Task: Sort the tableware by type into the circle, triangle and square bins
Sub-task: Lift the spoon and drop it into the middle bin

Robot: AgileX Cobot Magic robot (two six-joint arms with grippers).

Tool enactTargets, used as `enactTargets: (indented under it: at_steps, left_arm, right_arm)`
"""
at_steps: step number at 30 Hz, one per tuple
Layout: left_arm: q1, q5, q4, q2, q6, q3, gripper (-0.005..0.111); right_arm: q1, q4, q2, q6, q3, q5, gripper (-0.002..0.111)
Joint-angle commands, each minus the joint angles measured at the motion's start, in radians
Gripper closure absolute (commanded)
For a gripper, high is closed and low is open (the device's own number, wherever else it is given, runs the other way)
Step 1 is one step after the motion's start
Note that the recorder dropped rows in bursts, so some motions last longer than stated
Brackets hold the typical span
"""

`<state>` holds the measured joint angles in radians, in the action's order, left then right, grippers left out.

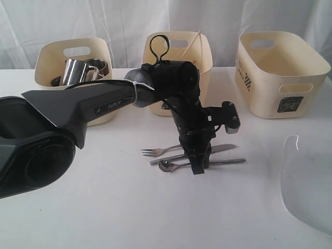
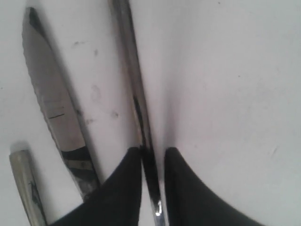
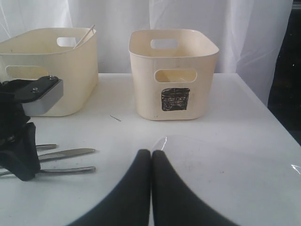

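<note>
Steel cutlery is the main work left: the fork (image 1: 161,151), knife (image 1: 220,149) and spoon (image 1: 168,166) lie together on the white counter (image 1: 129,207), in front of the middle bin (image 1: 155,57). The left tool (image 2: 153,153) is down on them. Its fingers are drawn narrow on either side of a thin handle, the spoon's by the look of it. A sliver of counter shows beside the handle, so I cannot tell whether it is gripped.

The right tool (image 3: 150,153) is closed and empty, held back from the clear plate (image 3: 162,139), which lies unsorted on the counter to the right.

Done so far, as I judge it: steel mugs (image 1: 78,71) and what looks like a bowl (image 1: 102,65) sit in the left bin (image 1: 49,65), and a chopstick (image 1: 193,41) sticks out of the middle bin. The square bin (image 3: 207,80) shows nothing inside from here. The marks on the other two bins are hidden. Roughly half seems sorted; three pieces of cutlery and the plate remain.
</note>
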<state>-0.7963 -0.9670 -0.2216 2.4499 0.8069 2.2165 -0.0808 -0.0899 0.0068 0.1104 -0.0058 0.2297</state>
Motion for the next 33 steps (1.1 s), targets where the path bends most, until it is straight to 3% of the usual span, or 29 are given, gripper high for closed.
enactTargets:
  at_steps: [1,12,17,21,26,33]
  left_arm:
    - [-0.006,-0.029,0.059,0.005,-0.058,-0.006,0.107]
    - [-0.008,-0.07,0.061,-0.07,-0.101,-0.005,0.107]
    - [-0.008,0.017,0.014,-0.182,-0.101,-0.005,0.107]
    - [-0.008,0.157,-0.011,-0.256,-0.101,-0.005,0.107]
    - [-0.008,0.475,0.078,-0.275,-0.101,-0.005,0.107]
    - [0.008,0.705,0.136,-0.249,-0.07,-0.005,0.107]
  right_arm:
    - [0.002,-0.003,-0.007,-0.002,0.006,-0.008,0.108]
    - [0.002,-0.003,-0.007,-0.002,0.006,-0.009,0.108]
    - [0.002,-0.003,-0.007,-0.002,0.006,-0.007,0.108]
    - [0.002,-0.003,-0.007,-0.002,0.006,-0.007,0.108]
    - [0.002,-0.003,-0.007,-0.002,0.006,-0.007,0.108]
    - [0.002,-0.003,-0.007,-0.002,0.006,-0.007,0.108]
